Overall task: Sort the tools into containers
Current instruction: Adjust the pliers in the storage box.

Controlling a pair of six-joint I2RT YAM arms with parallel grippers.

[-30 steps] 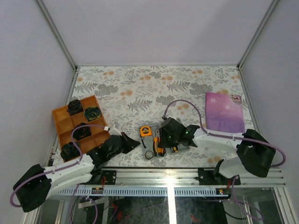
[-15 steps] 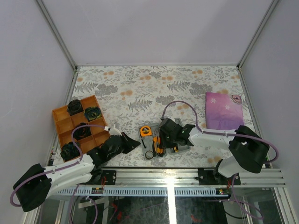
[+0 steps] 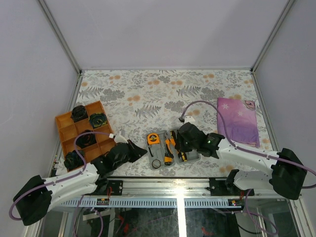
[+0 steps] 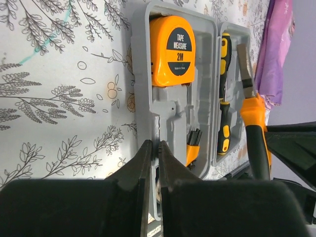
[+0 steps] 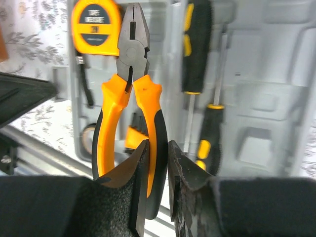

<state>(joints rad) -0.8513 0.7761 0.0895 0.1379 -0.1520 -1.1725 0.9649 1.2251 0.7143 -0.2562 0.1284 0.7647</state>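
The grey tool case (image 3: 174, 159) lies open near the front edge. Its left half holds the orange tape measure (image 4: 173, 49), the bit set (image 4: 193, 148) and the tape ring (image 3: 157, 163). Its right half (image 5: 266, 98) holds a black-and-yellow screwdriver (image 4: 224, 98). My left gripper (image 4: 154, 145) is shut on the case's left rim (image 4: 140, 89). My right gripper (image 5: 158, 145) is shut on one handle of the orange-and-black pliers (image 5: 131, 89) and holds them above the case's middle. The pliers (image 3: 169, 149) also show in the top view.
An orange compartment tray (image 3: 66, 129) with several black objects stands at the left. A purple star-patterned cloth (image 3: 237, 118) lies at the right. The metal rail (image 3: 177, 187) runs along the front edge, close to the case.
My right arm's elbow has swung out to the right and the gripper has shifted over the case with the pliers. The left arm has hardly moved.
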